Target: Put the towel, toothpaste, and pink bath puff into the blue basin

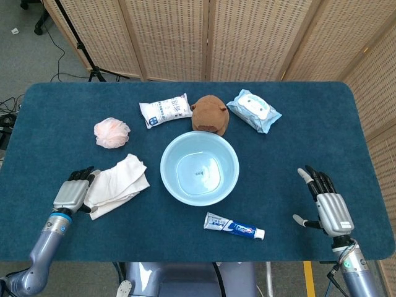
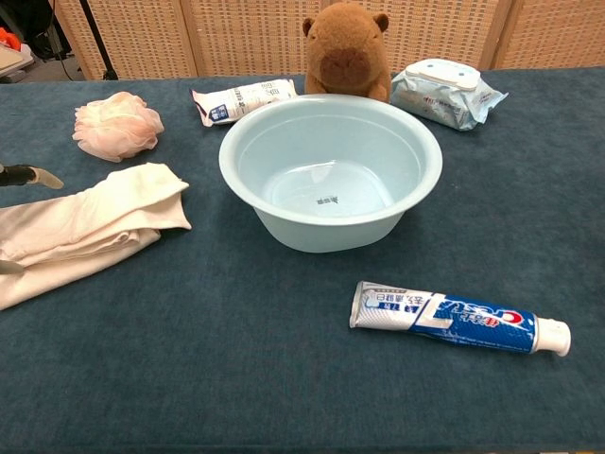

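Observation:
The light blue basin [image 1: 167,162] [image 2: 244,170] stands empty mid-table. A folded white towel [image 1: 120,180] [image 2: 90,222] lies to its left, and my left hand [image 1: 74,192] lies over the towel's left end, fingers spread, not closed on it. In the chest view only a finger and the thumb tip of that hand show at the left edge. The pink bath puff [image 1: 112,132] [image 2: 116,126] sits behind the towel. The toothpaste tube [image 1: 233,226] [image 2: 458,319] lies in front of the basin. My right hand [image 1: 328,205] hovers open at the table's right, holding nothing.
Behind the basin are a white packet [image 1: 165,109] [image 2: 241,99], a brown capybara plush [image 1: 208,114] [image 2: 347,49] and a blue wet-wipes pack [image 1: 253,110] [image 2: 442,91]. A wicker screen stands behind the blue-covered table [image 1: 297,142].

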`<state>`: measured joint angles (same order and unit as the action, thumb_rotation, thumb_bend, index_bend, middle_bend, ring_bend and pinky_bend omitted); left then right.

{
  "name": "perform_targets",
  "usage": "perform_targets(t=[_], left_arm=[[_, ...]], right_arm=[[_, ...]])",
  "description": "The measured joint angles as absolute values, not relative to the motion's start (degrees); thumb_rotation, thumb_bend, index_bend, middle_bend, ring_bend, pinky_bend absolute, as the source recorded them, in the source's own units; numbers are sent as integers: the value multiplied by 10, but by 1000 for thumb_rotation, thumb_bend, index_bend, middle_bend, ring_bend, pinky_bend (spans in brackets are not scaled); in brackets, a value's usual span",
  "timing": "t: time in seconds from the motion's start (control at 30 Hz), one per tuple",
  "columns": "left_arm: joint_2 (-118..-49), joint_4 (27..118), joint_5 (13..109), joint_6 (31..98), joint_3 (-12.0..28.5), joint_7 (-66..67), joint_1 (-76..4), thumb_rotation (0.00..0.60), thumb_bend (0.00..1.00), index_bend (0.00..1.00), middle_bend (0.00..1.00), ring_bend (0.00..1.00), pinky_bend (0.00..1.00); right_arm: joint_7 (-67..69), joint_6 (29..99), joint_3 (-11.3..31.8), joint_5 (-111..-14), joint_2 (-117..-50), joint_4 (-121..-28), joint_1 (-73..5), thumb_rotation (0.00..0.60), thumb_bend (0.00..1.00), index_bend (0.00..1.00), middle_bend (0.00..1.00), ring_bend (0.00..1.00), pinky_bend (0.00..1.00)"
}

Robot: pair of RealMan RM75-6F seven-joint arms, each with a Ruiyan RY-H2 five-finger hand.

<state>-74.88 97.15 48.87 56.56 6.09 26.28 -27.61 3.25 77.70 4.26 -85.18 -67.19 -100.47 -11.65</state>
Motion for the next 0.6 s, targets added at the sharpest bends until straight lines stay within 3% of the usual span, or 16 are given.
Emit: perform_targets(t=[0.43,0.6], left_arm=[[-804,898,436,531,67,256,-316,600,203,1,0,0,7],[-823,878,431,540,62,270,-327,600,241,121,0,0,90]], right_arm=[[39,780,42,-856,-673,-1003,-116,600,131,0,0,0,0],[40,778,41,-854,-672,-1004,-116,600,131,0,0,0,0]])
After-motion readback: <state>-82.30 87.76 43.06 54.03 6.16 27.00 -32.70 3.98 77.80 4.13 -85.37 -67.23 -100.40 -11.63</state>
